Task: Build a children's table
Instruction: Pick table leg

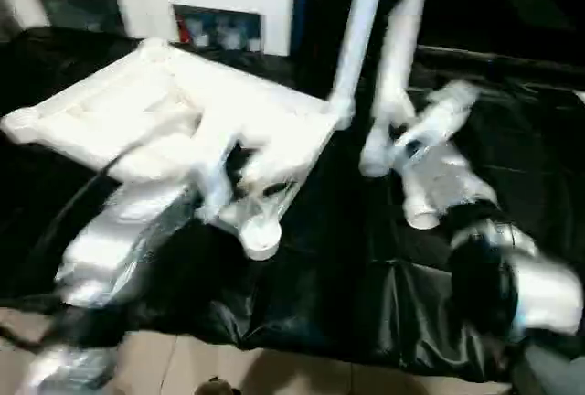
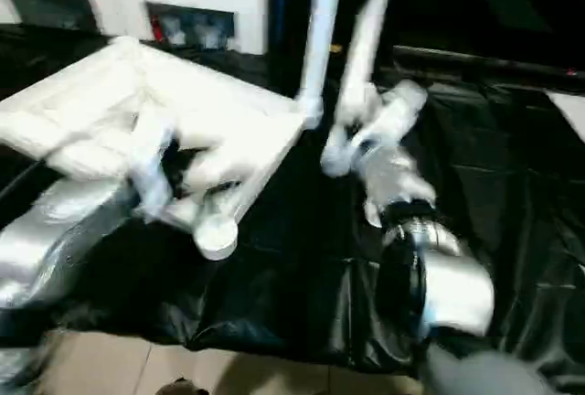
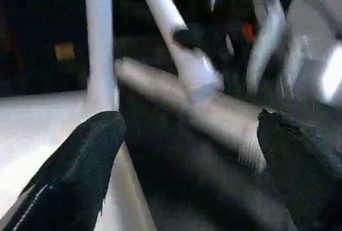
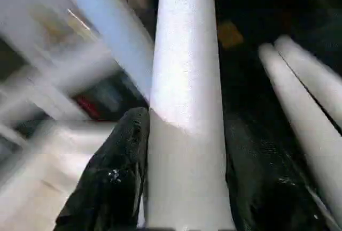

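Your right gripper (image 4: 181,188) clamps one white tapered plastic leg (image 4: 184,81); left gripper (image 3: 187,156) open. One leg standing in white tabletop (image 1: 137,102), two lying.

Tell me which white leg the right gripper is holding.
The tilted leg clamped in the right gripper, just right of the upright leg already standing in the tabletop's corner.

Matt white plastic leg (image 4: 184,108), glossy black cover (image 1: 366,294)

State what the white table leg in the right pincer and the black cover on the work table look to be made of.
Table leg: looks like white moulded plastic, matte, with a fine grainy surface and a smooth taper.
Black cover: seems a thin plastic sheet or film, glossy; it wrinkles and catches light along its folds.
Right pincer: closed around the leg.
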You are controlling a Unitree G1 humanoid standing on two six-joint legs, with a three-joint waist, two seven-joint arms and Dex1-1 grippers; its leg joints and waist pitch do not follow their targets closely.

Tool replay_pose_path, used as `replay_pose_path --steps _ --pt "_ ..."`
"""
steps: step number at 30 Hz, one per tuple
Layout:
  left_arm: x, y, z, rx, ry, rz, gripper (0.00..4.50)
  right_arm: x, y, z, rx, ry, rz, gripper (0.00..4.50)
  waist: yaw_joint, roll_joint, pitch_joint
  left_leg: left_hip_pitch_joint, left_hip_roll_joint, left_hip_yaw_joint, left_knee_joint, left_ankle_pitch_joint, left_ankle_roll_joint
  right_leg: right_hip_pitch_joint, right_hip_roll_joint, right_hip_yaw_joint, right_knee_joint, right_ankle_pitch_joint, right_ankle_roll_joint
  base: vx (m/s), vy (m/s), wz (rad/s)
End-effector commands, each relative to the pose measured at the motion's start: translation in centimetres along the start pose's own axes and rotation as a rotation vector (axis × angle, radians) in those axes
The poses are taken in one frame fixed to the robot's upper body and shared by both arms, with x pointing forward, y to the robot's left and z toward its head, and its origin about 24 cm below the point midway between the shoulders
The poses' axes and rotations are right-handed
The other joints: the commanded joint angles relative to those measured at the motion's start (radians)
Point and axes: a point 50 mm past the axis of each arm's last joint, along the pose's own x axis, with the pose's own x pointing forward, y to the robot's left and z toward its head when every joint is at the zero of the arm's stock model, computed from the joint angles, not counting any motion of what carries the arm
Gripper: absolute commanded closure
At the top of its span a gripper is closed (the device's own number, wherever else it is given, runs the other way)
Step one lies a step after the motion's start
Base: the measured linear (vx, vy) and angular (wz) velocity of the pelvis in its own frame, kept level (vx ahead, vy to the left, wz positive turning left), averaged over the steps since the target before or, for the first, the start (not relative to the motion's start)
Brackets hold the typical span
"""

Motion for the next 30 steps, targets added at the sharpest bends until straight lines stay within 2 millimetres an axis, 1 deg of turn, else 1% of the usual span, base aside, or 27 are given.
replay_pose_path --steps 1,2,3,4,5,6,7,8,9,10,12,13,14,15,16,17,18,19,20,21,22,23,26,27,28,29,30 --pt "0.4 0.4 0.8 -0.047 -0.051 0.039 0.0 -0.5 0.6 1.8 0.039 -0.1 0.112 2.66 0.0 0.008 -0.078 0.009 0.036 -0.001 -0.06 0.002 0.06 0.074 -0.072 0.045 -0.049 0.241 -0.261 0.0 0.0 0.0" --pt "1.0 0.0 1.7 -0.118 -0.105 0.009 0.0 -1.7 0.9 2.5 0.072 -0.142 0.202 2.66 -0.001 0.007 -0.077 0.008 0.034 -0.002 -0.062 0.0 0.063 0.074 -0.07 0.043 -0.051 0.224 -0.262 0.0 0.0 0.0" --pt "1.3 -0.2 2.1 -0.149 -0.131 -0.015 0.0 -2.4 1.0 2.7 0.093 -0.16 0.246 2.66 0.004 0.008 -0.075 0.01 0.035 0.0 -0.061 -0.005 0.065 0.074 -0.072 0.046 -0.056 0.21 -0.253 0.0 0.0 0.0" --pt "1.3 -0.2 2.2 -0.156 -0.136 -0.02 0.0 -2.5 1.1 2.8 0.098 -0.163 0.255 2.66 0.004 0.006 -0.075 0.011 0.034 0.0 -0.063 -0.005 0.067 0.073 -0.071 0.045 -0.058 0.196 -0.251 0.0 0.0 0.0" --pt "1.5 -0.5 2.7 -0.194 -0.166 -0.052 0.0 -3.4 1.3 3.1 0.126 -0.183 0.313 2.66 0.002 0.006 -0.074 0.009 0.035 -0.002 -0.064 -0.012 0.063 0.073 -0.072 0.045 -0.059 0.175 -0.249 0.0 0.0 0.0" --pt "1.7 -0.7 3.1 -0.22 -0.188 -0.08 0.0 -4.3 1.5 3.4 0.16 -0.205 0.367 2.66 0.004 0.006 -0.074 0.011 0.033 0.001 -0.065 -0.024 0.059 0.073 -0.072 0.045 -0.064 0.143 -0.243 0.0 0.0 0.0" --pt "2.0 -1.2 3.9 -0.268 -0.221 -0.142 0.0 -6.2 1.9 3.9 0.231 -0.221 0.497 2.66 0.003 0.004 -0.073 0.012 0.034 0.001 -0.065 -0.027 0.064 0.072 -0.07 0.046 -0.065 0.135 -0.241 0.0 0.0 0.0" --pt "2.0 -1.2 3.9 -0.268 -0.221 -0.142 0.0 -6.2 1.9 3.9 0.231 -0.221 0.497 2.66 0.009 0.004 -0.071 0.012 0.032 0.002 -0.067 -0.027 0.071 0.076 -0.068 0.046 -0.069 0.137 -0.235 0.0 0.0 0.0" --pt "2.1 -1.3 4.2 -0.288 -0.233 -0.165 0.0 -7.0 2.2 3.9 0.244 -0.224 0.547 2.66 0.01 0.005 -0.074 0.013 0.037 -0.001 -0.066 -0.022 0.078 0.071 -0.07 0.044 -0.066 0.144 -0.24 0.0 0.0 0.0" --pt "2.3 -1.4 4.7 -0.315 -0.246 -0.19 0.0 -8.1 2.7 3.9 0.249 -0.2 0.633 2.66 0.009 0.007 -0.073 0.011 0.036 0.0 -0.067 -0.028 0.073 0.069 -0.071 0.042 -0.07 0.119 -0.24 0.0 0.0 0.0" --pt "2.6 -1.5 5.3 -0.359 -0.259 -0.231 0.0 -9.5 3.8 3.6 0.241 -0.133 0.774 2.66 0.011 0.005 -0.071 0.01 0.034 0.001 -0.065 -0.031 0.066 0.073 -0.069 0.043 -0.073 0.099 -0.235 0.0 0.0 0.0" --pt "2.7 -1.6 5.4 -0.361 -0.259 -0.234 0.0 -9.6 3.9 3.6 0.24 -0.127 0.784 2.66 0.008 0.002 -0.068 0.005 0.033 0.0 -0.069 -0.04 0.062 0.075 -0.071 0.043 -0.077 0.069 -0.224 0.0 0.0 0.0" --pt "2.8 -1.7 5.6 -0.365 -0.261 -0.249 0.0 -10.1 4.3 3.4 0.233 -0.09 0.829 2.66 0.007 0.0 -0.068 0.006 0.033 0.0 -0.069 -0.043 0.057 0.074 -0.071 0.042 -0.079 0.05 -0.219 0.0 0.0 0.0" --pt "3.0 -1.9 5.8 -0.373 -0.26 -0.27 0.0 -10.6 4.7 2.9 0.215 -0.038 0.879 2.66 0.008 -0.003 -0.064 0.007 0.032 0.003 -0.069 -0.058 0.05 0.072 -0.071 0.044 -0.085 0.001 -0.206 0.0 0.0 0.0" --pt "3.2 -2.1 6.2 -0.383 -0.263 -0.297 0.0 -11.1 5.1 2.4 0.21 0.022 0.921 2.66 0.009 -0.001 -0.064 0.008 0.033 0.002 -0.07 -0.062 0.045 0.072 -0.073 0.045 -0.087 -0.02 -0.201 0.0 0.0 0.0" --pt "3.2 -2.1 6.2 -0.383 -0.263 -0.297 0.0 -11.1 5.1 2.4 0.21 0.022 0.921 2.66 0.011 -0.002 -0.063 0.01 0.033 0.003 -0.07 -0.067 0.038 0.069 -0.073 0.046 -0.092 -0.056 -0.188 0.0 0.0 0.0" --pt "3.5 -2.6 6.8 -0.401 -0.265 -0.34 0.0 -11.7 5.5 1.8 0.213 0.096 0.962 2.66 0.008 -0.008 -0.063 0.009 0.034 0.002 -0.071 -0.062 0.033 0.069 -0.073 0.045 -0.093 -0.071 -0.182 0.0 0.0 0.0" --pt "3.5 -2.6 6.9 -0.405 -0.265 -0.349 0.0 -11.7 5.6 1.8 0.216 0.107 0.967 2.66 0.014 -0.004 -0.065 0.012 0.034 0.002 -0.07 -0.054 0.029 0.066 -0.073 0.045 -0.092 -0.074 -0.178 0.0 0.0 0.0" --pt "3.6 -3.0 7.1 -0.422 -0.258 -0.385 0.0 -11.9 5.8 1.4 0.224 0.147 0.986 2.66 0.014 -0.004 -0.063 0.011 0.036 0.001 -0.072 -0.054 0.027 0.064 -0.074 0.045 -0.092 -0.076 -0.178 0.0 0.0 0.0" --pt "3.7 -3.2 7.2 -0.433 -0.253 -0.405 0.0 -12.0 5.9 1.2 0.227 0.171 0.996 2.66 0.016 -0.009 -0.064 0.009 0.034 0.002 -0.071 -0.051 0.022 0.066 -0.073 0.044 -0.092 -0.079 -0.179 0.0 0.0 0.0" --pt "3.8 -3.2 7.3 -0.439 -0.251 -0.414 0.0 -12.1 6.0 1.1 0.229 0.182 1.0 2.66 0.019 -0.007 -0.064 0.01 0.035 0.001 -0.071 -0.047 0.019 0.063 -0.074 0.044 -0.09 -0.077 -0.181 0.0 0.0 0.0" --pt "3.8 -3.4 7.4 -0.449 -0.258 -0.429 0.0 -12.2 6.0 0.9 0.231 0.201 1.003 2.66 0.019 -0.01 -0.063 0.008 0.035 0.002 -0.071 -0.046 0.019 0.064 -0.074 0.044 -0.091 -0.076 -0.179 0.0 0.0 0.0" --pt "3.7 -3.6 7.7 -0.466 -0.284 -0.461 0.0 -12.2 5.9 0.6 0.236 0.229 1.008 2.66 0.027 -0.011 -0.064 0.007 0.035 0.003 -0.07 -0.034 0.017 0.065 -0.076 0.046 -0.089 -0.059 -0.172 0.0 0.0 0.0" --pt "3.3 -3.7 8.2 -0.489 -0.322 -0.505 0.0 -12.3 5.9 0.4 0.238 0.256 1.014 2.66 0.029 -0.015 -0.063 0.006 0.034 0.004 -0.07 -0.031 0.019 0.065 -0.076 0.045 -0.09 -0.058 -0.17 0.0 0.0 0.0" --pt "3.2 -3.7 8.3 -0.491 -0.326 -0.517 0.0 -12.4 5.9 0.3 0.243 0.266 1.018 2.66 0.031 -0.014 -0.064 0.006 0.034 0.003 -0.069 -0.028 0.017 0.066 -0.077 0.045 -0.088 -0.054 -0.172 0.0 0.0 0.0" --pt "3.1 -3.7 8.3 -0.49 -0.324 -0.522 0.29 -12.4 5.9 0.2 0.245 0.272 1.021 2.66 0.034 -0.014 -0.064 0.006 0.034 0.003 -0.069 -0.026 0.017 0.065 -0.076 0.045 -0.088 -0.049 -0.17 0.0 0.0 0.0" --pt "3.0 -3.8 8.2 -0.492 -0.321 -0.529 0.37 -12.4 5.9 0.1 0.252 0.28 1.023 2.66 0.033 -0.017 -0.064 0.006 0.035 0.003 -0.07 -0.026 0.018 0.065 -0.075 0.045 -0.088 -0.048 -0.167 0.0 0.0 0.0"
